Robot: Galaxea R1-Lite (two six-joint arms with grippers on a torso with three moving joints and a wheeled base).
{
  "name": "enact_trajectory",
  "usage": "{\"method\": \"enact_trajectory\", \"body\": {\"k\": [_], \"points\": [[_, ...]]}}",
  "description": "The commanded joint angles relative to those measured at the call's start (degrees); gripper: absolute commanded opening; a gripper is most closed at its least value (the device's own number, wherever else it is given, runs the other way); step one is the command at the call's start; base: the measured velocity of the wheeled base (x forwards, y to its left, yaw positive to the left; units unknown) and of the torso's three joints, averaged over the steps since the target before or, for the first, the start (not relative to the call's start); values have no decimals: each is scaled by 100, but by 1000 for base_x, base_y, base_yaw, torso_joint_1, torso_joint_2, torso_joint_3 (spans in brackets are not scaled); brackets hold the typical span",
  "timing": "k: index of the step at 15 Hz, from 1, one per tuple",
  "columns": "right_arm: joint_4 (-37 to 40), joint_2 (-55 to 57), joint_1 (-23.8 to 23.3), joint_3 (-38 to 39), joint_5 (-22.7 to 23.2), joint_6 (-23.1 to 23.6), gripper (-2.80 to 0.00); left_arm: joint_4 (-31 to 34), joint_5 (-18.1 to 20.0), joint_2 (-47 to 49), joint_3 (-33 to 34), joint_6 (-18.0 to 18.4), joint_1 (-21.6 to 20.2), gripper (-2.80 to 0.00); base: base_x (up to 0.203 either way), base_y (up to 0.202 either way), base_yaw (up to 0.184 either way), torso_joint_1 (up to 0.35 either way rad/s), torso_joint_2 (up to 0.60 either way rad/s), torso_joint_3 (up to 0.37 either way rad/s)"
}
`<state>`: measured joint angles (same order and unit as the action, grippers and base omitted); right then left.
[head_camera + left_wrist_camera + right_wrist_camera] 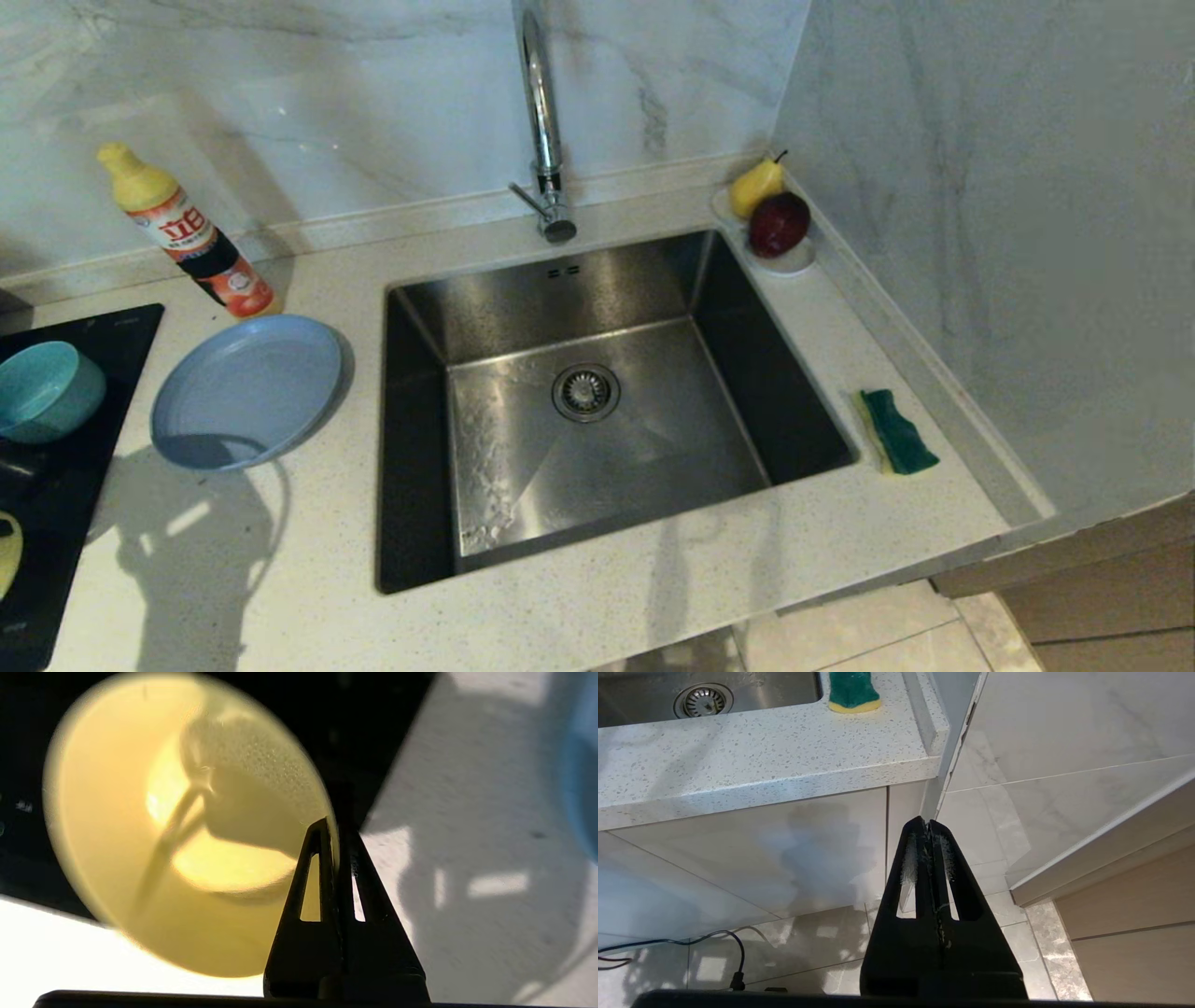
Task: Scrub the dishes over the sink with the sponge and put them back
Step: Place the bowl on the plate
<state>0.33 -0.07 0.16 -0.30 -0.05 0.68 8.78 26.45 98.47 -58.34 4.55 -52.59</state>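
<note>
Yellow bowl (pixel 187 826) pinched at its rim by the left gripper (pixel 337 826), on the black hob beside the desk (pixel 467 812).

The sink (pixel 579 392) lies well off from those closed fingers, the grey-blue plate (pixel 247 387) nearer; lifting level should keep the thin rim from slipping. Only the left wrist view shows this grip; the head view catches just a sliver of the bowl. The right gripper (pixel 930 826) hangs shut and empty below the desk edge, the sponge (pixel 852 690) up beyond its tips.

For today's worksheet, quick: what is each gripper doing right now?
Left gripper: closed on the rim of the yellow bowl.
Right gripper: closed, empty, parked below the counter edge.
</note>
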Motion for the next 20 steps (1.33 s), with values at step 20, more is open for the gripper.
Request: {"method": "enact_trajectory", "body": {"k": [20], "points": [[2, -1, 2, -5, -3, 2, -280, 415, -1293, -1051, -772, -1240, 3382, -280, 0, 0, 0, 0, 0, 0]]}}
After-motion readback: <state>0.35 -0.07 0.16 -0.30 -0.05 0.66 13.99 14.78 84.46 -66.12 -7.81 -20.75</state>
